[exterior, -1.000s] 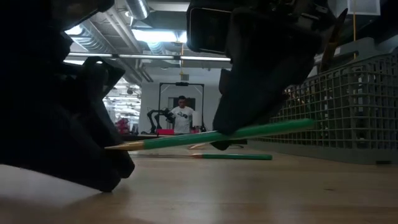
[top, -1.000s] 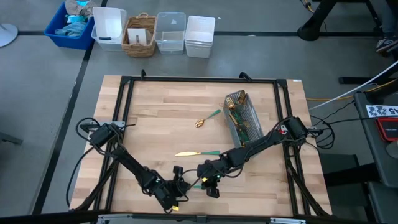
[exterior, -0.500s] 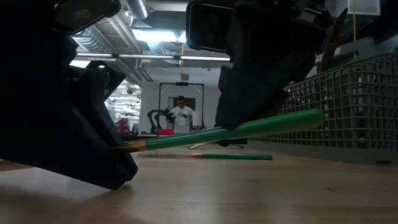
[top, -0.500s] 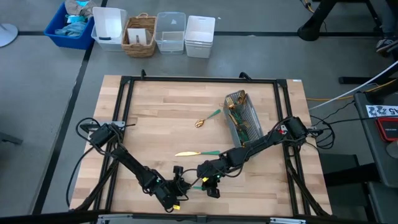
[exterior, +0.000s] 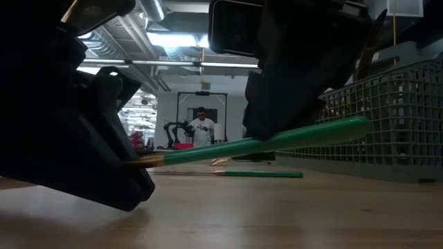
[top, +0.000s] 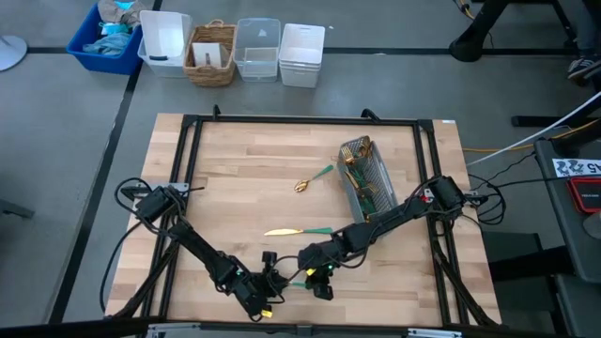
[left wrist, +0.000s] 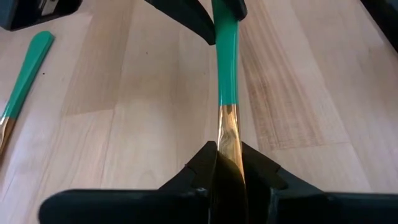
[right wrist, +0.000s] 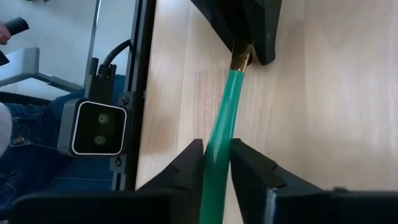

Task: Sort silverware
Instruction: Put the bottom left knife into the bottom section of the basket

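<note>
The light butcher-block wooden table (top: 244, 178) is carrying the grey wire-mesh rectangular caddy (top: 366, 175), which serves as the landmark and is already holding several pieces. Well away from the caddy, toward the table's front edge, both dark arms are meeting over one gold-headed, teal-handled piece of silverware (exterior: 263, 145), which is hanging just above the wood, tilted handle-high. The left gripper (left wrist: 227, 163) is pinching the shiny gold head end; the right gripper (right wrist: 216, 163) is pinching the slim teal handle. This appears to be a hand-over, and it is best done by letting only one gripper release, straight apart, once the other grip is firm, since the polished metal and the glossy smooth handle are probably slippery and a thin rod can pivot in narrow fingers. The receiving arm should then be carrying the piece level toward the caddy. Between the grippers and the caddy, a gold-bladed teal-handled knife (top: 297, 230) is lying flat; nearer the caddy, a gold-headed teal-handled utensil (top: 314, 178) is lying flat too, type unclear.
</note>
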Action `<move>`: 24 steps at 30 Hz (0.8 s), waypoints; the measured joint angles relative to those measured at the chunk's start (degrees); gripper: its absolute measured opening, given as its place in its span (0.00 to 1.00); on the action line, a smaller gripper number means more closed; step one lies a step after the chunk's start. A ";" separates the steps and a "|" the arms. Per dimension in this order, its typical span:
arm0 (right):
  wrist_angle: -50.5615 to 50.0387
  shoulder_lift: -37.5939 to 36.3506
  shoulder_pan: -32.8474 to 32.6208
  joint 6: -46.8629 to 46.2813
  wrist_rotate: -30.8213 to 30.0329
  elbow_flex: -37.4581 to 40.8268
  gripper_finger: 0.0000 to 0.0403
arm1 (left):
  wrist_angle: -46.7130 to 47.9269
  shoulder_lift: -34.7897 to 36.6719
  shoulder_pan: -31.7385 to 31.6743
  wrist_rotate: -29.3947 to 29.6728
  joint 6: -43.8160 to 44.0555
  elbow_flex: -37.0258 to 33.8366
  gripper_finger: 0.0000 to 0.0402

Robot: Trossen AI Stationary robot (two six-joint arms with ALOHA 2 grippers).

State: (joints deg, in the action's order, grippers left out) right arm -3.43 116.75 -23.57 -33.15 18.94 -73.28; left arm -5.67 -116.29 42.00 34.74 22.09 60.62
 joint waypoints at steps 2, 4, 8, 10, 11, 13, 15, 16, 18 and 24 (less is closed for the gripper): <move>-0.22 0.00 -0.02 0.01 0.00 0.02 0.24 | 0.07 0.00 0.00 0.00 0.02 -0.02 0.09; -0.26 0.00 -0.04 0.02 0.00 0.02 0.28 | 0.07 0.00 0.02 -0.02 0.02 -0.04 0.09; -0.23 0.00 0.09 -1.38 0.08 0.02 0.35 | 0.04 0.00 0.02 0.00 0.03 -0.04 0.10; -0.68 -0.32 0.39 -2.60 1.14 0.04 0.35 | 0.01 0.00 0.02 0.02 0.04 -0.04 0.10; -1.17 -0.64 0.39 -2.50 1.80 0.05 0.35 | -0.03 0.00 0.02 0.02 0.04 -0.04 0.10; -1.92 -1.85 0.39 -1.25 1.60 0.07 0.34 | -0.18 0.00 0.02 0.02 0.04 -0.04 0.09; -2.73 -3.80 0.33 0.39 0.97 0.07 0.33 | -0.49 0.00 0.00 0.10 0.05 -0.04 0.09; -2.97 -4.87 0.33 0.85 0.45 0.07 0.33 | -0.77 0.00 0.00 0.15 0.06 -0.04 0.09; -4.46 -7.40 0.33 2.00 -0.75 0.07 0.33 | -1.17 0.00 0.00 0.18 -0.02 -0.04 0.10; -7.73 -14.66 0.31 5.28 -5.29 0.04 0.33 | -1.36 0.02 -0.05 0.18 -1.08 -0.04 0.09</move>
State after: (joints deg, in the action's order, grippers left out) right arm -11.16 102.09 -23.27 -27.87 13.65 -73.23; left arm -7.03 -116.26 41.95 34.92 21.00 60.58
